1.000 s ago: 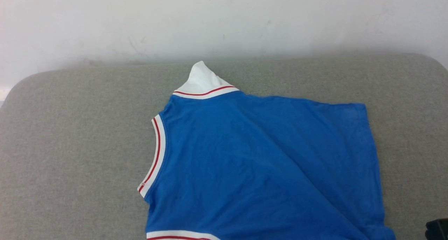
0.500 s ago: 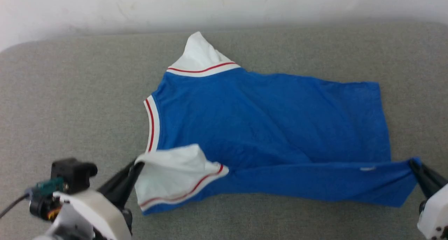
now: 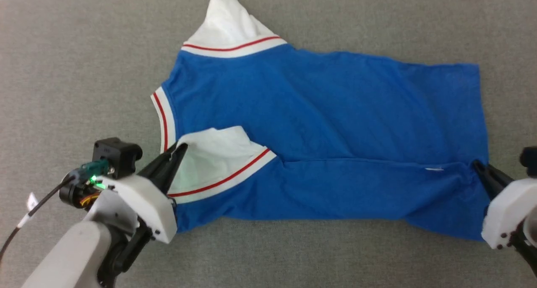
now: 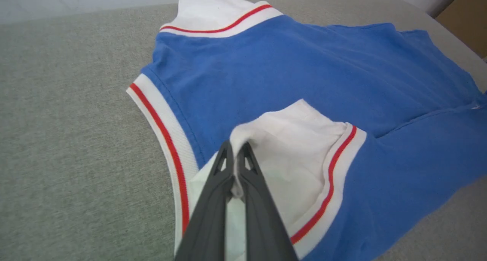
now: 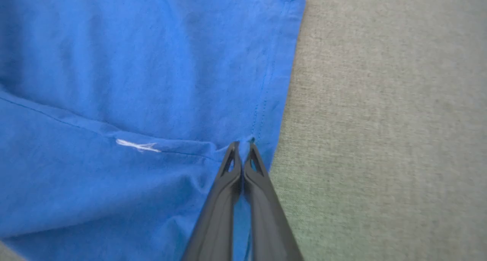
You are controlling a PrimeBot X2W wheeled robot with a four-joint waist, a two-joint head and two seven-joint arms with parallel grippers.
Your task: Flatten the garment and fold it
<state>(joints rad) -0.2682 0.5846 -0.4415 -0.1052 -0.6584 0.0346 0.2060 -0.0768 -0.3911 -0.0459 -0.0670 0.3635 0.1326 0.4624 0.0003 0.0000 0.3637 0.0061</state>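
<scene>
Garment [image 3: 327, 111], a royal-blue T-shirt with white sleeves, lies spread on the grey cushioned surface [image 3: 84, 48] with its neck trim [image 3: 161, 111] toward the robot's left and its hem far from that trim, toward the right. A second ago its near side lay flat and ran off the bottom of the head view. The camera has since tipped downward, and, more to the point, that near side has been lifted and turned over onto the body. The near sleeve [image 3: 214, 153] now rests on the blue just beside the lower end of the neck trim, and a straight folded edge runs from it away toward the hem. The left gripper [image 3: 181, 146] has its fingers pressed together on the white cloth of that sleeve, close to the neck trim. The right gripper [image 3: 477, 165], at the end farthest from the trim, is likewise clamped on the blue hem edge. This looks like the first lengthwise fold being laid, though slanting creases remain across the body. The far sleeve [image 3: 228, 25] sticks out beyond the trim, unfolded. No container is part of this scene.
</scene>
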